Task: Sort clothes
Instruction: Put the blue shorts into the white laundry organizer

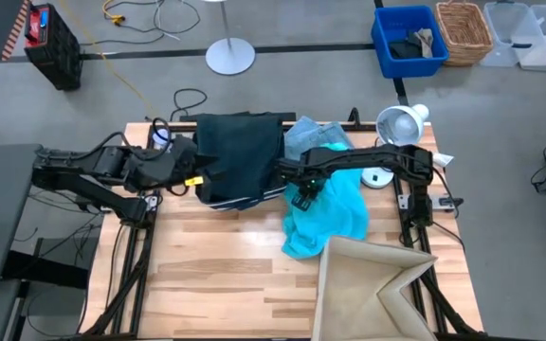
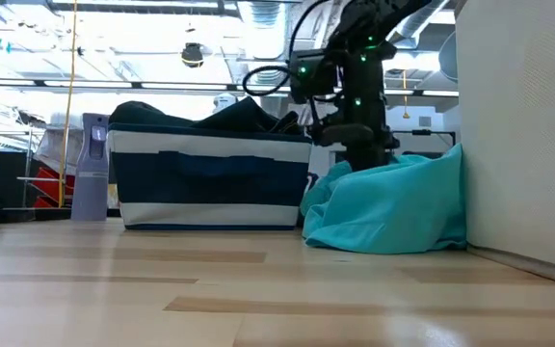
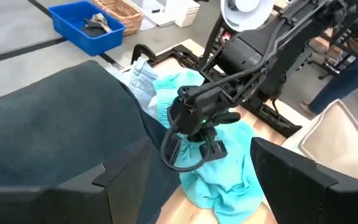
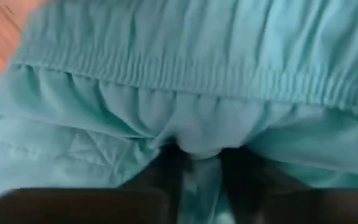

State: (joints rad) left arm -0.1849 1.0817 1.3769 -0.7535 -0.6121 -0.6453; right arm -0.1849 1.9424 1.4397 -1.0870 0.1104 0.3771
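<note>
A bright turquoise garment [image 1: 328, 216] lies heaped on the table, and its right side leans on the beige fabric box [image 1: 368, 284]. My right gripper [image 1: 301, 196] points down into the garment's left part and is closing on it. Dark navy-teal garments [image 1: 240, 152] fill the striped dark bin [image 2: 210, 183]. A pale grey-blue garment [image 1: 309, 133] lies behind the turquoise one. My left gripper [image 1: 195, 176] is open at the bin's left side, one finger [image 3: 73, 193] over the dark cloth. No small black garment shows on the table. My right gripper has a raised fold of the turquoise garment [image 4: 199, 149] between its two fingers [image 4: 166, 171], just below the gathered elastic band [image 4: 185, 74]. The fingers come from above, pointing down [image 2: 359, 149]. The garment rests on the table and is slack. I cannot tell whether my left gripper touches the dark cloth.
A white lamp [image 1: 401, 121] stands at the table's far right. A spray bottle [image 2: 92, 169] stands left of the bin. The beige box takes up the near right corner. Bare wood lies at the table's near left [image 1: 216, 265].
</note>
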